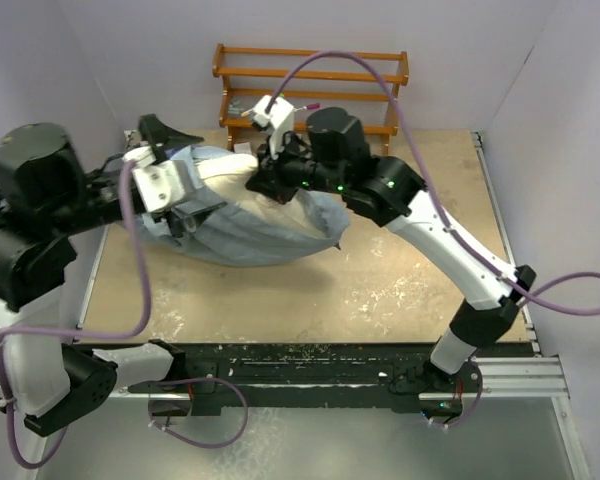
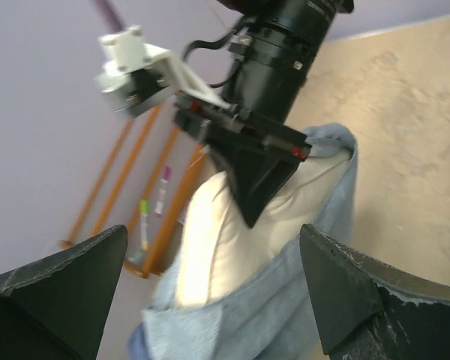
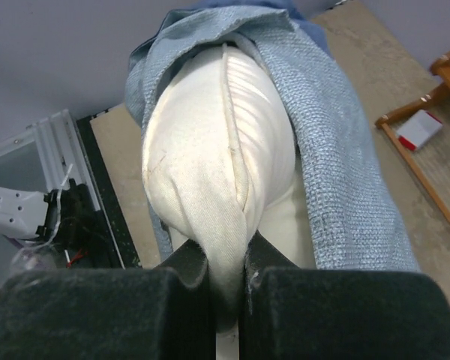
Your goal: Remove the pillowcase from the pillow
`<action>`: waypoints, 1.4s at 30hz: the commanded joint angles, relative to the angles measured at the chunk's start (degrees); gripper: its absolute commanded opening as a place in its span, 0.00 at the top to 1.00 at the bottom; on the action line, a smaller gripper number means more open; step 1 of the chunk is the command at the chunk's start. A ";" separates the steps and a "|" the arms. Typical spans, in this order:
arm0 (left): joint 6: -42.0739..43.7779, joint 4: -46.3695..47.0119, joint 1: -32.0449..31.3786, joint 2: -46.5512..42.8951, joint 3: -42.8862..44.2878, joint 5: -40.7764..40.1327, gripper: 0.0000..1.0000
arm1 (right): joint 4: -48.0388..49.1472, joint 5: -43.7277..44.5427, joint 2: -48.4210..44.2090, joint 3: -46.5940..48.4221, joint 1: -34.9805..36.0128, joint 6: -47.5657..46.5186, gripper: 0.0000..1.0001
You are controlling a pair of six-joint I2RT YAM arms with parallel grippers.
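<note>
The pillowcase (image 1: pixel 250 238) shows its pale grey-blue inside and lies bunched round the lower part of the cream pillow (image 1: pixel 230 168) at the table's back left. My right gripper (image 1: pixel 270 180) is shut on a pinched corner of the pillow (image 3: pixel 210 150), with the pillowcase (image 3: pixel 337 150) peeled back beside it. My left gripper (image 1: pixel 188 215) hangs open at the left end of the bundle. Its fingers (image 2: pixel 345 292) stand wide apart, with the pillowcase (image 2: pixel 285 300) and the pillow (image 2: pixel 232 232) beyond them and nothing held.
A wooden rack (image 1: pixel 310 85) with small items stands against the back wall, just behind the pillow. Purple-grey walls close in on the left and the back. A black rail (image 1: pixel 310 360) runs along the table's near edge by the arm bases.
</note>
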 commanded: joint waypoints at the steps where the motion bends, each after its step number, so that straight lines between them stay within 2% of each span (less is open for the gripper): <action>1: 0.45 -2.82 0.08 2.94 -6.41 3.70 0.02 | 9.25 -4.44 0.55 7.38 2.71 1.46 1.00; 10: 8.06 -3.93 0.15 -0.57 -15.77 -4.16 0.06 | 12.42 -8.71 -3.89 2.20 2.77 1.49 1.00; 16: 8.77 -5.48 0.10 -3.12 -19.69 -2.26 0.09 | 18.10 -11.39 -7.89 -2.71 2.77 3.05 1.00; 18: 7.93 -5.49 0.12 -2.59 -19.77 -0.51 0.15 | 19.55 -12.08 -7.97 -2.74 2.77 4.14 1.00; 22: 4.51 -4.46 0.08 -0.82 -20.10 2.48 0.37 | 23.70 -14.33 -7.49 -2.72 2.77 6.88 1.00; 26: 1.79 -2.26 0.08 -0.42 -21.63 4.22 0.44 | 25.32 -16.66 -6.59 -2.85 2.85 8.82 1.00; 28: 0.78 -1.56 0.08 -0.39 -22.47 5.15 0.57 | 26.29 -17.32 -6.64 -4.00 2.77 9.74 1.00; 30: -1.20 -0.28 0.07 -0.42 -23.49 4.94 0.83 | 28.58 -18.58 -8.10 -6.69 2.64 11.23 0.90; 31: -2.11 0.53 0.06 -0.49 -23.86 4.34 0.95 | 29.65 -17.54 -9.36 -8.28 2.12 11.91 0.80; 32: -2.83 1.37 0.10 -0.79 -24.15 3.28 1.00 | 30.50 -16.01 -10.72 -10.32 1.43 12.67 0.71; 37: -4.34 6.71 0.12 -2.97 -24.05 -3.75 1.00 | 32.28 -3.89 -21.88 -26.85 -5.38 16.24 0.46; 42: -5.89 7.58 0.09 -2.92 -19.66 -5.71 1.00 | 32.90 -1.23 -33.90 -43.37 -9.25 19.73 0.38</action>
